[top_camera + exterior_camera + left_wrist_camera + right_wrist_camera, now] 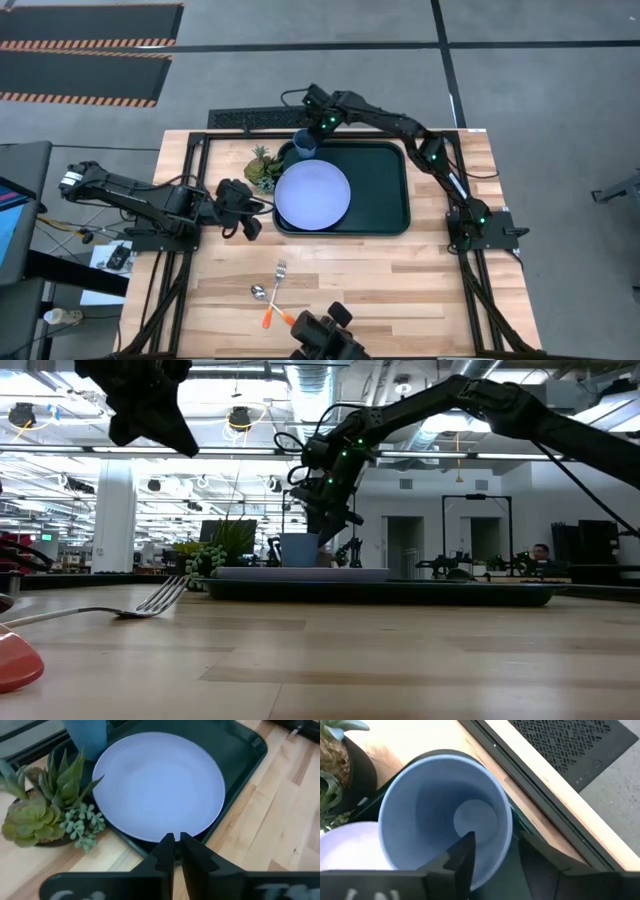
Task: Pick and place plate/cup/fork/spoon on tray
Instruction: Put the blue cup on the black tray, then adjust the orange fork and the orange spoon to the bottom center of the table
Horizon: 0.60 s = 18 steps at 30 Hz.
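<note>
The dark tray (pixel 385 195) lies at the table's far middle. The lavender plate (pixel 313 194) lies in its left part, reaching the left rim. The blue cup (pixel 304 144) stands upright on its base in the tray's far left corner, also in the low view (pixel 298 550). My right gripper (pixel 318 128) is at the cup from above, open around its rim. My left gripper (pixel 247 212) is shut and empty just left of the tray, facing the plate (pixel 160 785). The fork (pixel 279 275) and spoon (pixel 262 294) lie on the near table. My right gripper has one finger (pixel 462 860) inside the cup and the other (pixel 540 857) outside, with the cup's wall at its rim (pixel 509 837) between them. The fingers come slanting down from above and the far right. The cup stands upright on the tray.
A small potted succulent (pixel 263 168) stands on the table just left of the tray's far left corner, close to the cup. A dark camera mount (pixel 325 335) sits at the near edge beside the cutlery. Bare wood lies to the right of the cutlery.
</note>
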Motion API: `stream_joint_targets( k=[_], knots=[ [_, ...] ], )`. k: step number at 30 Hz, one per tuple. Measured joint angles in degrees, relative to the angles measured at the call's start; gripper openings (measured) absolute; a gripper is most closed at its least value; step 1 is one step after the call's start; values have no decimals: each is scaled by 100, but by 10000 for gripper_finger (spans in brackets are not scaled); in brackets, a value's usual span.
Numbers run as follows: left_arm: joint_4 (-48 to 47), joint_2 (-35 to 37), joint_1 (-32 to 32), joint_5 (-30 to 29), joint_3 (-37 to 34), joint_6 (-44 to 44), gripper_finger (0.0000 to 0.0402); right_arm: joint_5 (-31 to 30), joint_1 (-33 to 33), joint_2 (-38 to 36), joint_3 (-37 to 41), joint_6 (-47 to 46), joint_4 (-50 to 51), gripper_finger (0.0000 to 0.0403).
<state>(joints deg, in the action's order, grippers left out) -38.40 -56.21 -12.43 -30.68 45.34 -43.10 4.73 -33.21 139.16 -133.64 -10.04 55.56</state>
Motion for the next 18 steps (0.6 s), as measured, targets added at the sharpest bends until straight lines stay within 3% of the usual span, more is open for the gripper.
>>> stream_joint_targets(
  k=[6, 12, 18],
  knots=[
    [-454, 0, 0, 320, 0, -414, 66, 11, 0, -273, 0, -1, 31, 216],
    [-781, 0, -127, 1288, -209, -1171, 132, 9, -28, -957, -9, 86, 350, 215],
    [-244, -98, -994, 2105, -776, -2696, 176, -32, -11, -1690, -11, 300, 975, 212]
  ],
)
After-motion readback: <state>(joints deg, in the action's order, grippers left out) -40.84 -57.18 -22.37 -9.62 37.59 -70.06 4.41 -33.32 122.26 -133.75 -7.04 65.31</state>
